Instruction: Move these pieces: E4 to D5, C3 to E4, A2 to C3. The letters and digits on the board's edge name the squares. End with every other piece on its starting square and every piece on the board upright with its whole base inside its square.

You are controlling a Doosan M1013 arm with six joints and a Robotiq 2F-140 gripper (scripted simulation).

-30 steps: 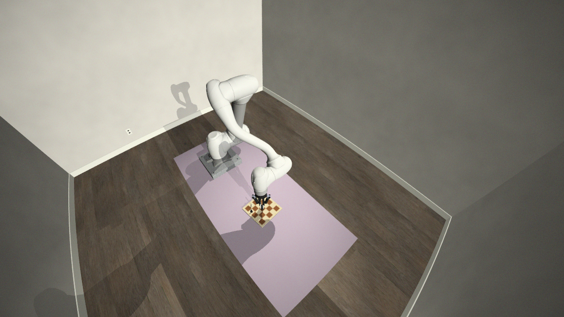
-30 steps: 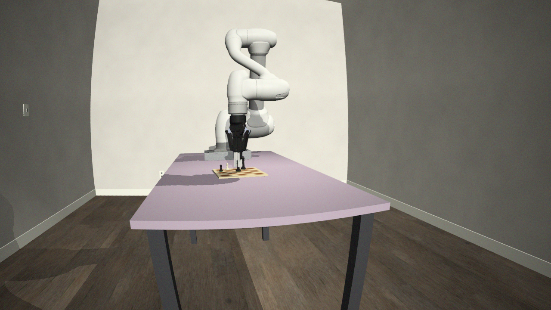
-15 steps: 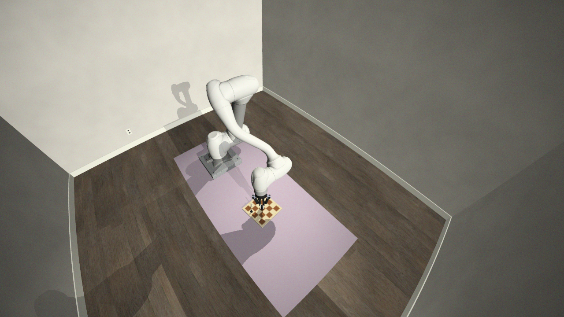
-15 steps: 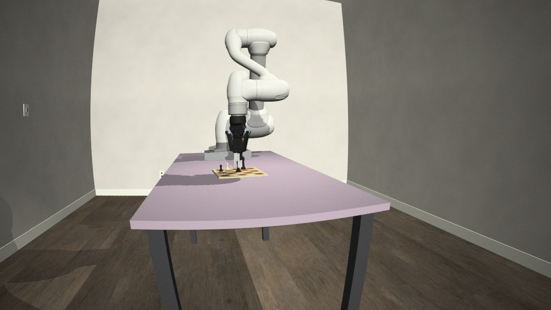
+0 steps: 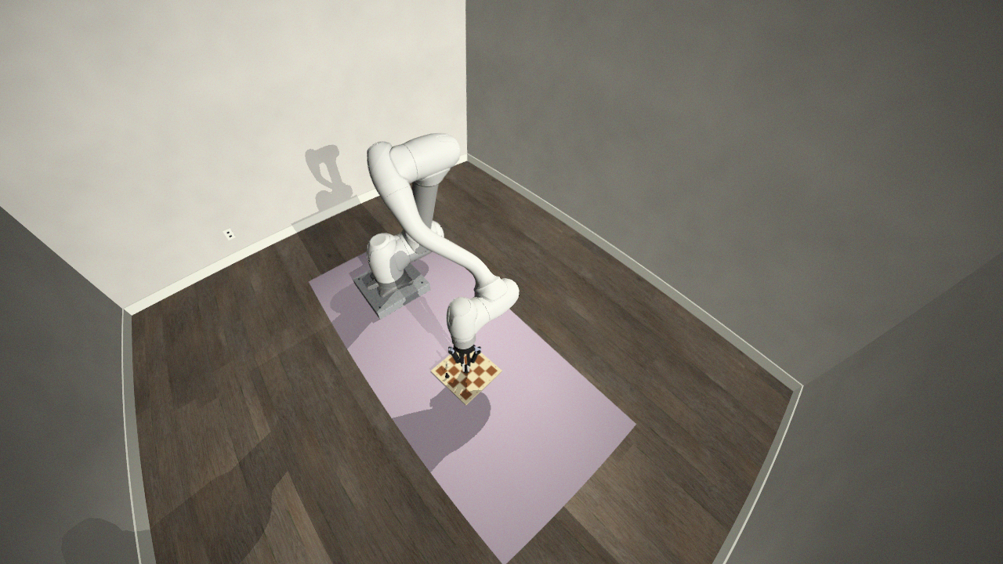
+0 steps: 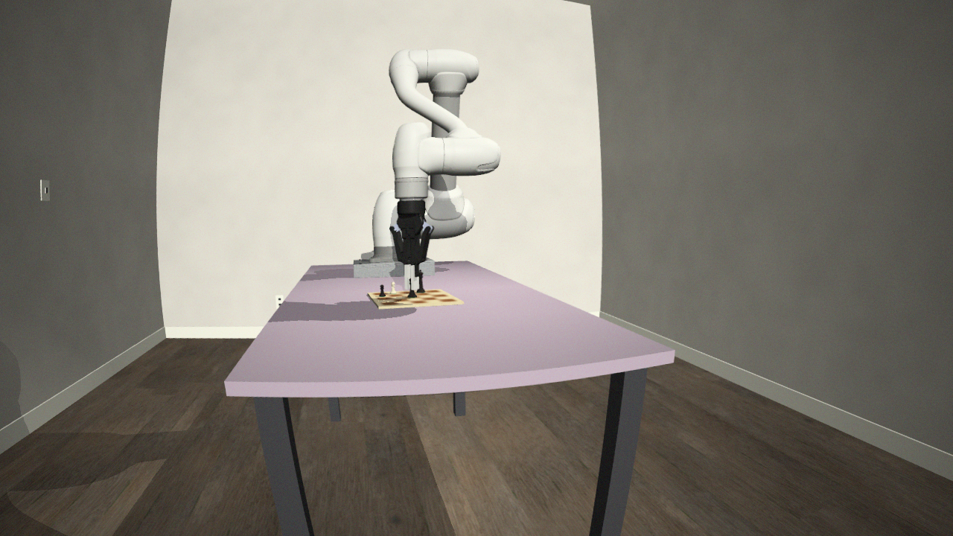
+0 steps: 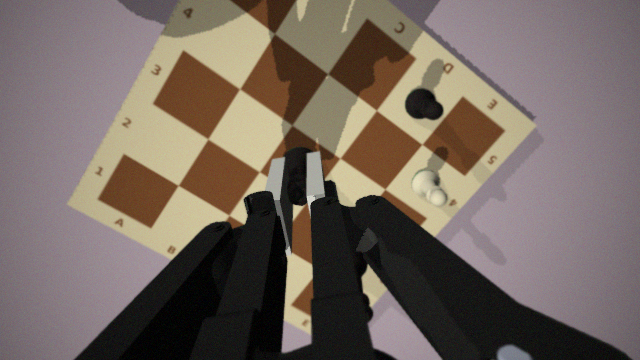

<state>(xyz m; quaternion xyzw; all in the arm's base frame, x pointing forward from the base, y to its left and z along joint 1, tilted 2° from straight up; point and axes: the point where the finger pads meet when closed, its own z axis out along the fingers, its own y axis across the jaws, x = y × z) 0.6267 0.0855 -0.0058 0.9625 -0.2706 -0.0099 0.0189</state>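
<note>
Probably the last setting-down, with tipping being the risk.
The nearly closed claw (image 5: 465, 369) (image 6: 411, 276) (image 7: 300, 176) is gripping a dark piece (image 6: 412, 293) (image 7: 297, 187) over C3; uneven release or sideways drift could be toppling it or pushing its base across a line. Beyond, the white pawn (image 6: 393, 287) (image 7: 425, 181) is occupying E4, the black pawn (image 5: 447, 375) (image 6: 381, 291) (image 7: 421, 104) D5.

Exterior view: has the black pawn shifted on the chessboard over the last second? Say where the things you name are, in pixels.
No. The black pawn (image 5: 447, 375) (image 6: 381, 292) (image 7: 421, 103) holds the same spot relative to the board's edge.
</note>
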